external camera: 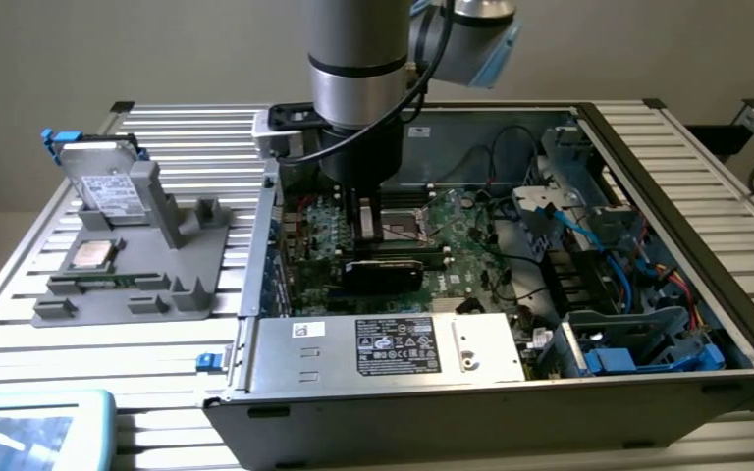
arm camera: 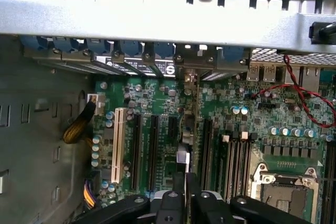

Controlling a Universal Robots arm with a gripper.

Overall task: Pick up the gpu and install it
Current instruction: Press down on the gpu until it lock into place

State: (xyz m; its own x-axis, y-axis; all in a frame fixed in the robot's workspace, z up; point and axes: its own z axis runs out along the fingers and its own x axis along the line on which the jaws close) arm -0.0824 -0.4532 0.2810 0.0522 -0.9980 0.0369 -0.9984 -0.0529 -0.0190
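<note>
Toward the worktop's (external camera: 691,147) left edge in the exterior view, a grey holder (external camera: 134,285) stands on the slats. A silver labelled hard drive (external camera: 105,186) is propped upright at its far end, a square processor chip (external camera: 93,253) lies flat in front of that, and a narrow green memory stick (external camera: 99,283) lies nearer the front. At the worktop's near left corner sits a pale blue-framed panel (external camera: 24,427).

Further right, an open computer case (external camera: 639,392) takes up most of the worktop, with its motherboard (external camera: 462,231) facing up. The arm (external camera: 357,59) reaches straight down into the left half of the case. The gripper (external camera: 380,243) (arm camera: 185,195) is low over the expansion slots (arm camera: 144,150), and its jaws are closing on the gpu (external camera: 384,273) (arm camera: 184,158). The card stands on edge beneath the fingers, just beside the empty processor socket (arm camera: 281,192). Seen from the wrist, it lines up with a slot, its end toward the case's rear wall. Whether it is fully seated cannot be told.

Along the case's front edge lies the power supply (external camera: 397,345). Blue cables (external camera: 619,260) and a drive bay (external camera: 626,343) fill the right end.
</note>
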